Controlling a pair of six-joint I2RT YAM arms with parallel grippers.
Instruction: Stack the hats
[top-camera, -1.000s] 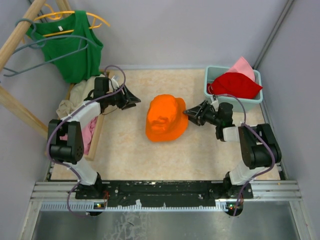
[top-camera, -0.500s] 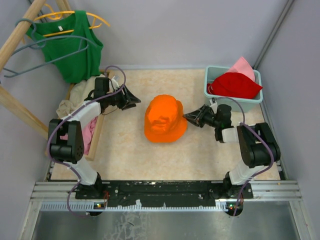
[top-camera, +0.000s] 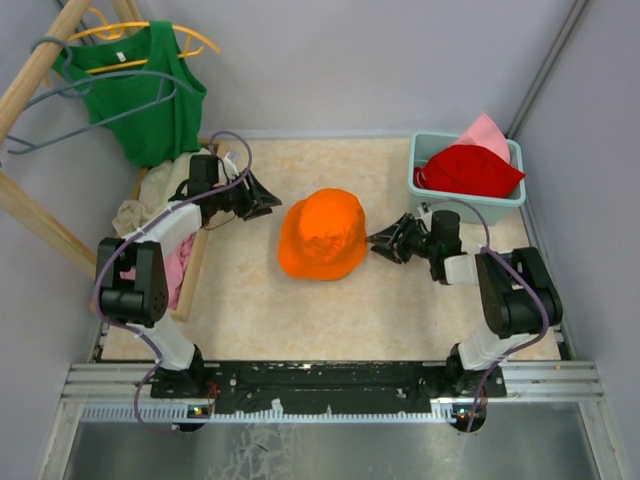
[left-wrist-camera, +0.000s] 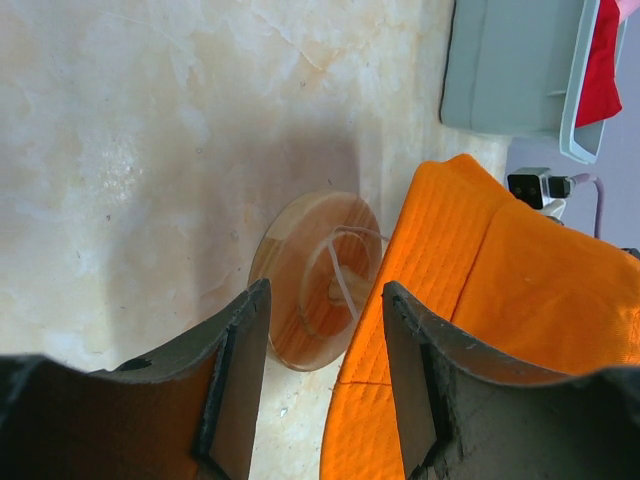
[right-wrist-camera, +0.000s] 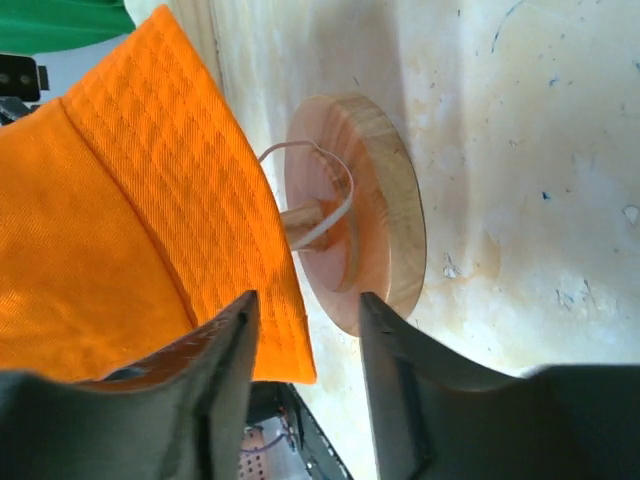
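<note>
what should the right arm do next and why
Probably swing the right gripper toward the red hat, lying on top in the bin: its jaws stand open and empty, and the orange hat sits draped over the wooden stand.

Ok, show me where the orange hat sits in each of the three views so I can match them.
Top external: the orange hat lies mid-table, between the two arms.
Left wrist: it fills the right and lower right.
Right wrist: it fills the left side, from the top edge to below the middle.
Shared landmark: the round wooden base beside the hat's brim shows in both wrist views; it is not visible from above.
</note>
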